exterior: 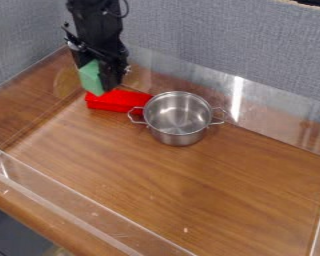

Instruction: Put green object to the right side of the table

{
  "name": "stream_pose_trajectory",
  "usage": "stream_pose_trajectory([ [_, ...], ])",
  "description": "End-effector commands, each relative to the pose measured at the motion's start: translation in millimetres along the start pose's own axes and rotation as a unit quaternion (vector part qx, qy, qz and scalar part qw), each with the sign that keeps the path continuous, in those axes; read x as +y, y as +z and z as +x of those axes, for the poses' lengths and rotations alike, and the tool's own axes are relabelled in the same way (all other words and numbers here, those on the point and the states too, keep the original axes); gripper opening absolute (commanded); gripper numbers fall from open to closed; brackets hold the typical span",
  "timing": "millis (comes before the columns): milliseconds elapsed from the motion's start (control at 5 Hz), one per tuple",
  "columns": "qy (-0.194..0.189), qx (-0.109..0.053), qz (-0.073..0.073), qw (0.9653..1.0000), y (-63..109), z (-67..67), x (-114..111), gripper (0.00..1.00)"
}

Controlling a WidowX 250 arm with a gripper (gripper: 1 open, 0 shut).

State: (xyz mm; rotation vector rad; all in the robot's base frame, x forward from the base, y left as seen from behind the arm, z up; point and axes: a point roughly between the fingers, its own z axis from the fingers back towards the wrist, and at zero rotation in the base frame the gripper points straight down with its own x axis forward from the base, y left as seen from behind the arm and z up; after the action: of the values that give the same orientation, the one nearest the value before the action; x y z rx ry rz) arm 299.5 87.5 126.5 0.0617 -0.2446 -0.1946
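The green object (89, 76) is a small matte green block hanging just above the table (163, 190) at its far left. My gripper (93, 76) points down and is shut on the green object, with black fingers on either side of it. The block hangs clear of the wood, above the left end of a red block (116, 99).
A steel pot (178, 114) with side handles stands just right of the red block. Low clear acrylic walls (243, 90) edge the tabletop. Bare wood spreads across the front and the right side.
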Motion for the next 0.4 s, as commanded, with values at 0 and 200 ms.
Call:
stream_pose_trajectory([
  [0, -0.023, -0.029, 0.008, 0.9993, 26.6, 2.1, -10.2, 0.0],
  [200, -0.04, -0.032, 0.0, 0.9987, 32.5, -1.8, -23.5, 0.0],
])
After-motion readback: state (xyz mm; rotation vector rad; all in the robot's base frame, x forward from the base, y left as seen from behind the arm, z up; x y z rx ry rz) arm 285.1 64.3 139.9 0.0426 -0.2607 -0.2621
